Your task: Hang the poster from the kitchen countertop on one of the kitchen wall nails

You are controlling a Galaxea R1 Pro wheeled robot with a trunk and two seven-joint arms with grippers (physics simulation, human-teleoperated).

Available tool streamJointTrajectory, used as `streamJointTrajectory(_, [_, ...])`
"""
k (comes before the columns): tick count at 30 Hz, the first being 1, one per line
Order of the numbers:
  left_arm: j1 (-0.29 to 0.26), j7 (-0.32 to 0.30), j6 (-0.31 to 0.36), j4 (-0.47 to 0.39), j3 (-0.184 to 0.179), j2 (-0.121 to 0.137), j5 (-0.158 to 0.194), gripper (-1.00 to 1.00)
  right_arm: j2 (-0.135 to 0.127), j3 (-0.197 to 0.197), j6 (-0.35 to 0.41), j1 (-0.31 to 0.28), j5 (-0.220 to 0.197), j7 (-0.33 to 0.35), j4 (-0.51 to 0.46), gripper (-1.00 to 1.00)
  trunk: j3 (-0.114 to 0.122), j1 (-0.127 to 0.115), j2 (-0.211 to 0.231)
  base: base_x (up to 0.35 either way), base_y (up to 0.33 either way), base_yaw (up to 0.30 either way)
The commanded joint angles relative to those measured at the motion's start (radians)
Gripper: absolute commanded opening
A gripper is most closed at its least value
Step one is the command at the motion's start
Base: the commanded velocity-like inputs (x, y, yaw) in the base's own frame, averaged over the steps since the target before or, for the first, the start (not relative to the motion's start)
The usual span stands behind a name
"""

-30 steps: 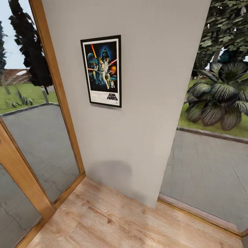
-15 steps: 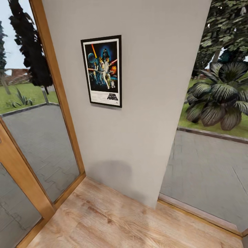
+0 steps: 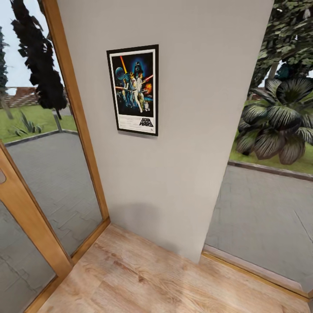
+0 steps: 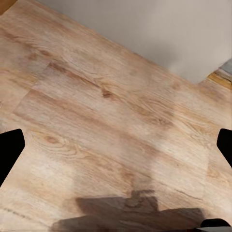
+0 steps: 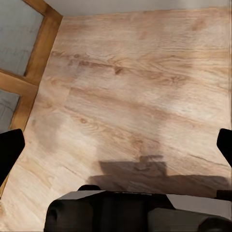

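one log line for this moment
poster: hanging flat on pale grey wall | left gripper: open, empty, over wood floor | right gripper: open, empty

The poster [image 3: 133, 90] hangs upright on the wall [image 3: 182, 130], up high. Left of the wall stands a glazed door frame [image 3: 76, 117]; the wood floor [image 3: 143, 278] spreads below.

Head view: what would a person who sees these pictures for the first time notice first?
The Star Wars poster catches the eye first: it hangs upright on the pale grey wall, its bright figures on dark blue inside a black frame. Next come the tall wooden-framed glass panels left of the wall and the large dark-leaved plant outside on the right. Below lies light wood flooring, with no end effector near the poster.
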Motion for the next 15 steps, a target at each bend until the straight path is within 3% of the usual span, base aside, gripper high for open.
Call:
streamJointTrajectory(1, [0.000,0.001,-0.002,0.006,0.001,0.000,-0.001,1.00,0.001,-0.001,0.000,0.000,-0.006,-0.001,0.021,1.00,-0.002,0.001,-0.002,0.000,0.001,-0.003])
streamJointTrajectory(3, [0.000,0.040,-0.004,0.045,-0.011,-0.002,-0.012,1.00,0.005,-0.001,-0.001,-0.002,-0.006,-0.037,0.118,1.00,-0.002,0.001,-0.002,0.000,0.001,-0.002])
streamJointTrajectory(6, [0.000,0.109,-0.006,0.079,-0.016,-0.010,-0.069,1.00,0.007,0.001,-0.001,-0.003,-0.006,-0.198,0.249,1.00,-0.002,0.001,-0.002,0.000,0.000,0.000])
streamJointTrajectory(9, [0.000,0.167,-0.009,0.204,-0.012,-0.015,-0.112,1.00,0.008,0.002,-0.001,-0.004,-0.007,-0.467,0.349,1.00,-0.002,0.001,-0.002,0.000,0.000,0.000])
streamJointTrajectory(12, [0.000,0.175,-0.008,0.242,-0.009,-0.013,-0.118,1.00,0.008,0.001,-0.001,-0.004,-0.007,-0.530,0.362,1.00,-0.002,0.001,-0.002,0.000,0.000,0.000])
streamJointTrajectory(15, [0.000,0.176,-0.008,0.257,-0.009,-0.012,-0.118,1.00,0.009,0.000,-0.001,-0.004,-0.007,-0.535,0.363,1.00,-0.002,0.001,-0.002,0.000,0.000,0.000])
